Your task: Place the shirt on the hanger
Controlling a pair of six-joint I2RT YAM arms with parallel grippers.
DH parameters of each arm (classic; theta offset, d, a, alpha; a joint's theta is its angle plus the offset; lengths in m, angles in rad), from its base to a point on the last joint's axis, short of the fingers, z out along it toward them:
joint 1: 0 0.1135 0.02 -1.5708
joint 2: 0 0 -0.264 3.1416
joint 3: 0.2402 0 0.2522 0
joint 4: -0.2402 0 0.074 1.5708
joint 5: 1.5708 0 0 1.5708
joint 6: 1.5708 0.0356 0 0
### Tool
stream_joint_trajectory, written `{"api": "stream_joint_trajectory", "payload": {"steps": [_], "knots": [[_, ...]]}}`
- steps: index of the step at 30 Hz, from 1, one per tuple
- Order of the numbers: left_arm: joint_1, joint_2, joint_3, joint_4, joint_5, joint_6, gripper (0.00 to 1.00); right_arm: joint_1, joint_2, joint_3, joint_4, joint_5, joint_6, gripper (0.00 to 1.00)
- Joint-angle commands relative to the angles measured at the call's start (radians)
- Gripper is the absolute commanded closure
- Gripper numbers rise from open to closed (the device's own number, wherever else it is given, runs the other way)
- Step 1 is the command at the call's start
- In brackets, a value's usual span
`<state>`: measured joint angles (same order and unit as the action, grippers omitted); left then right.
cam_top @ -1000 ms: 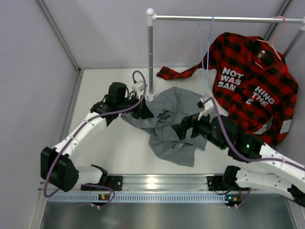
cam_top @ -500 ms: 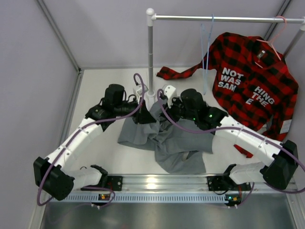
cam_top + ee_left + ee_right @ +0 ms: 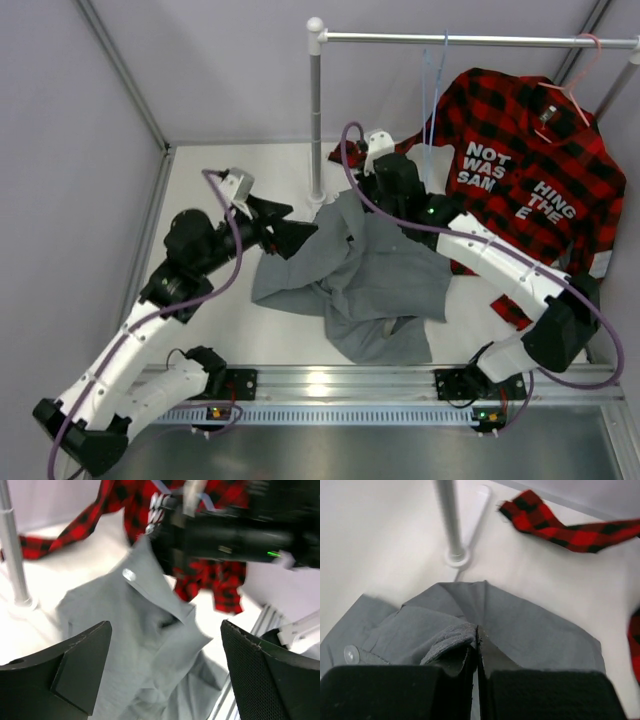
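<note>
The grey-green shirt (image 3: 375, 285) lies crumpled on the white table, with one edge pulled up toward the rack post. My right gripper (image 3: 352, 196) is shut on that raised edge. In the right wrist view a fold of the shirt (image 3: 530, 625) is pinched in the right gripper (image 3: 478, 630). My left gripper (image 3: 293, 224) hovers open just left of the shirt, holding nothing. In the left wrist view the shirt (image 3: 145, 630) shows between its spread fingers (image 3: 85, 655). The light-blue hanger (image 3: 432, 95) hangs bare on the rail, behind and to the right of the right gripper.
A red-and-black plaid shirt (image 3: 530, 170) hangs from a pink hanger (image 3: 585, 65) at the rail's right end, one sleeve (image 3: 375, 152) trailing on the table. The rack post (image 3: 316, 120) stands just behind the grey shirt. Grey walls enclose the left and back.
The left gripper let go of the shirt, opened and moved up. The right gripper moved toward the post and shut on the shirt's edge.
</note>
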<state>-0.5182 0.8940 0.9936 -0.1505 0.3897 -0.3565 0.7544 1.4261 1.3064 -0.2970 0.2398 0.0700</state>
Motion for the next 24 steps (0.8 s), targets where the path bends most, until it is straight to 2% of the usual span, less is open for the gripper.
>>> {"api": "stream_joint_trajectory", "payload": {"steps": [1,2,3,4,7,9,11,14,15,18,20,24], "knots": [[-0.147,-0.087,-0.183,0.383,-0.208,-0.095,0.10,-0.062,0.068,0.129,-0.141,0.223,0.220,1.00],[-0.211,-0.090,-0.215,0.393,-0.288,-0.060,0.13,-0.067,0.077,0.142,-0.157,0.225,0.235,1.00],[-0.270,-0.090,-0.249,0.411,-0.370,-0.033,0.32,-0.075,0.094,0.154,-0.172,0.239,0.249,1.00],[-0.373,-0.083,-0.327,0.433,-0.540,-0.003,0.40,-0.078,0.102,0.180,-0.185,0.242,0.261,1.00],[-0.532,-0.044,-0.473,0.581,-0.682,0.027,0.47,-0.086,0.125,0.221,-0.214,0.227,0.271,1.00],[-0.645,-0.006,-0.518,0.684,-0.829,0.072,0.48,-0.090,0.135,0.240,-0.221,0.196,0.269,1.00],[-0.692,0.084,-0.532,0.715,-0.979,0.099,0.52,-0.093,0.134,0.248,-0.223,0.147,0.269,1.00],[-0.695,0.212,-0.518,0.712,-1.080,0.064,0.54,-0.099,0.128,0.246,-0.222,0.098,0.269,1.00],[-0.695,0.242,-0.513,0.712,-1.151,0.047,0.54,-0.099,0.120,0.243,-0.222,0.070,0.267,1.00],[-0.671,0.359,-0.483,0.706,-1.215,0.024,0.46,-0.101,0.106,0.238,-0.222,0.039,0.264,1.00],[-0.636,0.437,-0.455,0.674,-1.197,-0.005,0.43,-0.101,0.100,0.240,-0.222,0.015,0.264,1.00],[-0.557,0.510,-0.415,0.713,-1.180,-0.013,0.42,-0.099,0.091,0.240,-0.222,-0.022,0.263,1.00]]}}
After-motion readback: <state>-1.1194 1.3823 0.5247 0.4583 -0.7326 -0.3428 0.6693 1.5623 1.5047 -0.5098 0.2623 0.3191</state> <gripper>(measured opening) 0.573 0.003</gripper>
